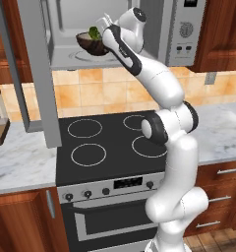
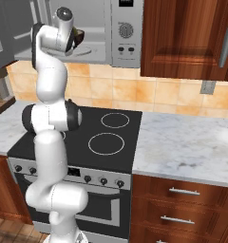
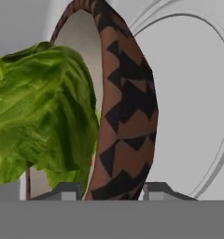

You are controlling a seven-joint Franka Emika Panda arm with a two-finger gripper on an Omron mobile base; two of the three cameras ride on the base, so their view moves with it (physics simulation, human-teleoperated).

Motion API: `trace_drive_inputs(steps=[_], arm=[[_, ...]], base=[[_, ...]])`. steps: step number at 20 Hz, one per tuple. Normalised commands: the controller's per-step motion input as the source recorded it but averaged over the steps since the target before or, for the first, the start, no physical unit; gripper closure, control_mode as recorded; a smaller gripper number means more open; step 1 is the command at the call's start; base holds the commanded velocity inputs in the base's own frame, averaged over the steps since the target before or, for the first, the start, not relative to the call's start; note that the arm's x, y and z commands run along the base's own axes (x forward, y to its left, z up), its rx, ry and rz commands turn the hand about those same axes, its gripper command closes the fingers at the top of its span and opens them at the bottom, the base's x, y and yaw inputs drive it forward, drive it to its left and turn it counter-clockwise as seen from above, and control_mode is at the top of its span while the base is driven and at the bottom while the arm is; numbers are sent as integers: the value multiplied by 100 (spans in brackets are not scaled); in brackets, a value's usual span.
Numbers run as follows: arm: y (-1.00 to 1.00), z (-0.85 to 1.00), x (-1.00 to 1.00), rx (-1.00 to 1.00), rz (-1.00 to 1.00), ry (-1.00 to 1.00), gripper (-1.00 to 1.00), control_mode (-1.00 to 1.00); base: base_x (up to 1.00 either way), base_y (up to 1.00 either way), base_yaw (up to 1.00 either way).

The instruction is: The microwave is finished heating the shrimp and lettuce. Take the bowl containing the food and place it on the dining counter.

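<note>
Inside the steel microwave point(image 1: 115, 29), gripper point(image 3: 111, 189) pinches the patterned brown bowl's point(image 3: 125, 116) rim; crinkled lettuce point(image 3: 44, 107) within.

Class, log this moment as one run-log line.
stage: grasp | end effector: shut on bowl rim | bowl: inside open microwave, holds lettuce | counter placement: pending

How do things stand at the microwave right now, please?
Tool astride bowl rim, one finger each side. Bowl with lettuce inside microwave, door swung open. Nothing blocking the way out.
</note>
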Motion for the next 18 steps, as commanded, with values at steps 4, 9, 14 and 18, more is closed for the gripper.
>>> trace_drive_inputs(steps=[4,9,14,18], arm=[[-9,0,-42,0,0,0,100,-100],[-27,-1,-76,2,0,-4,100,-100],[-37,-15,-93,10,0,-13,100,-100],[-26,0,-100,17,0,-22,100,-100]], base=[[0,0,0],[0,0,0],[0,0,0],[0,0,0]])
